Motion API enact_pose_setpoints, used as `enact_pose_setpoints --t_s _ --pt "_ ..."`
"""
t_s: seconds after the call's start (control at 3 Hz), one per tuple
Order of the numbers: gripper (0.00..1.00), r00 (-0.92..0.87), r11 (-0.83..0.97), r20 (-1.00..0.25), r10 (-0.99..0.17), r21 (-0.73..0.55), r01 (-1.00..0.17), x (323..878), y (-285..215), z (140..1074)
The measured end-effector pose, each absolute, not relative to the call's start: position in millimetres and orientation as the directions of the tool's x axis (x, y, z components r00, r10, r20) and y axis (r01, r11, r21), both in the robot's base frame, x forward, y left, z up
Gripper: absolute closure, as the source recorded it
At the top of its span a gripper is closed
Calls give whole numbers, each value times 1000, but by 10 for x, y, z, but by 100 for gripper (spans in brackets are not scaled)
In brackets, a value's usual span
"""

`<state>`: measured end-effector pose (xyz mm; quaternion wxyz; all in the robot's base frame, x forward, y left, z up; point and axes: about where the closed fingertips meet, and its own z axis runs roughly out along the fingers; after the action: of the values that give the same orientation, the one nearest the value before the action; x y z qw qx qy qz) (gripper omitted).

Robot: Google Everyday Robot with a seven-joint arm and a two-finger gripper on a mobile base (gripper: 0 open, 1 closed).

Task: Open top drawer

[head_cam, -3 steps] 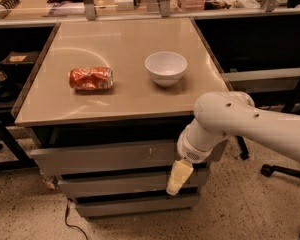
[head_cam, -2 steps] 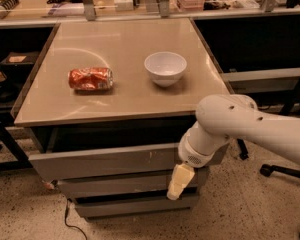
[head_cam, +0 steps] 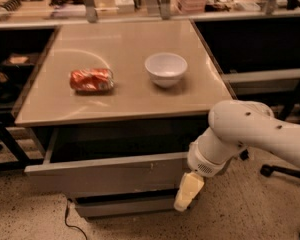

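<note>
The top drawer (head_cam: 110, 173) is a wide flat grey drawer under the tabletop, pulled out towards me so its dark inside shows behind the front panel. Small white scuffs sit right of centre on its front. My gripper (head_cam: 188, 191) hangs from the white arm at the drawer's right end, its pale yellowish fingers (head_cam: 190, 186) pointing down just in front of the drawer's right corner. A narrower grey drawer (head_cam: 125, 204) below stays in.
A crushed red can (head_cam: 92, 80) and a white bowl (head_cam: 165, 69) rest on the beige tabletop (head_cam: 120, 99). A long shelf with clutter (head_cam: 140, 4) runs behind. A chair base (head_cam: 285, 171) stands at right on the speckled floor.
The top drawer has slid further out towards me, and my gripper and arm have moved with it, nearer.
</note>
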<state>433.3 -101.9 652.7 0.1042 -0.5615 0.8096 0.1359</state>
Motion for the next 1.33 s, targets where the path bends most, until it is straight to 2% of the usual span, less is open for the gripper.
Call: enact_pose_setpoints --t_s 0.33,1.0,1.33 --pt "0 -359 324 -303 -883 160 -932 3883 -1056 6634" --pt "0 -357 313 -279 -892 189 -931 3843 -1027 6607" --pt "0 -398 347 -210 -893 240 -906 3532 -1123 6670"
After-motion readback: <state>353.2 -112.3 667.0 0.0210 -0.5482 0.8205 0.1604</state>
